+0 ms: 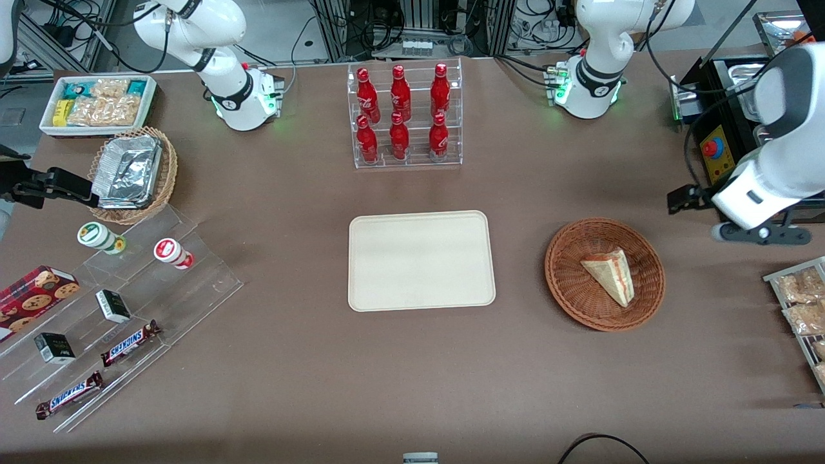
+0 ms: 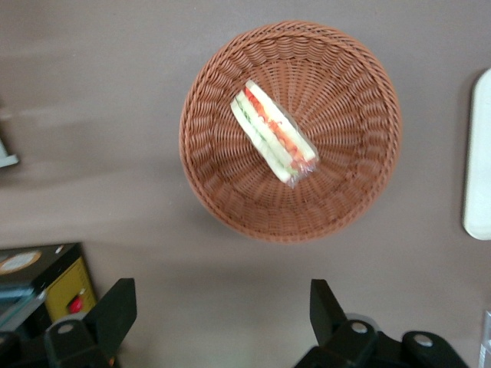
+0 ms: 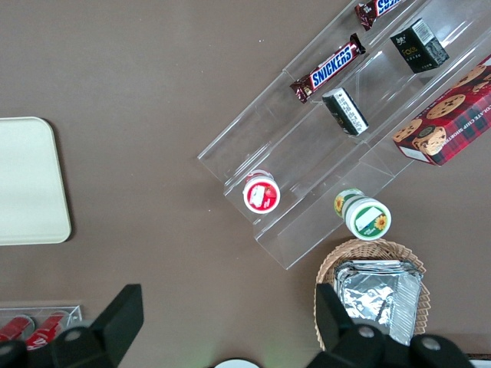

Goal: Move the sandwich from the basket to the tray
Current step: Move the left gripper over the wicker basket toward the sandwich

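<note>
The sandwich (image 1: 611,274) (image 2: 272,132), a pale wedge with red and green filling, lies in the round reddish-brown basket (image 1: 573,258) (image 2: 345,100). The cream tray (image 1: 420,261) (image 2: 479,153) lies flat mid-table, beside the basket toward the parked arm's end, with nothing on it. My gripper (image 1: 684,198) (image 2: 221,295) hovers over bare table just outside the basket's rim, farther from the front camera than the basket and toward the working arm's end. Its fingers (image 2: 115,303) are spread wide and hold nothing.
A black control box with a red button (image 1: 715,151) (image 2: 73,295) sits close to the gripper. A clear rack of red bottles (image 1: 406,116) stands farther back than the tray. Snack packets (image 1: 802,309) line the working arm's end; a stepped acrylic shelf (image 1: 129,303) is at the parked arm's.
</note>
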### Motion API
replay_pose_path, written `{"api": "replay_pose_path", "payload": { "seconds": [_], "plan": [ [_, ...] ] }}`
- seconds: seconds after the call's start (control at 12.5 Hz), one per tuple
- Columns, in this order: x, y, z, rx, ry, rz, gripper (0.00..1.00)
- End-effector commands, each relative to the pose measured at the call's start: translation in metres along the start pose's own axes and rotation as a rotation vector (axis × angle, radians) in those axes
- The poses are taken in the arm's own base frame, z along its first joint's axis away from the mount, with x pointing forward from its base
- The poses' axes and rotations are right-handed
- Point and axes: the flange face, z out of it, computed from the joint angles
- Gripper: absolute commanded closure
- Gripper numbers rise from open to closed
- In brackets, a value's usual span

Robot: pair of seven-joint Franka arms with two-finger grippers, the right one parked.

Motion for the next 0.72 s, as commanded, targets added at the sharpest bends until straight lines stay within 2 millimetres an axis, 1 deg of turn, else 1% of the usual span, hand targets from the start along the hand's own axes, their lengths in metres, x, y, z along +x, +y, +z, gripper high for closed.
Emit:
{"api": "replay_pose_path", "payload": {
  "seconds": [0.0, 0.16, 0.24, 0.4, 0.48, 0.64],
  "plan": [
    [-0.005, 0.0, 0.038, -0.004, 0.052, -0.001, 0.0],
    [-0.004, 0.003, 0.06, -0.002, 0.087, -0.014, 0.0],
    [-0.004, 0.004, 0.067, -0.004, 0.1, -0.084, 0.0],
    [0.001, 0.01, 0.073, -0.021, 0.156, -0.323, 0.0],
    [0.005, 0.024, 0.074, -0.032, 0.176, -0.41, 0.0],
    [0.01, 0.033, 0.085, -0.064, 0.199, -0.653, 0.0]
  ]
}}
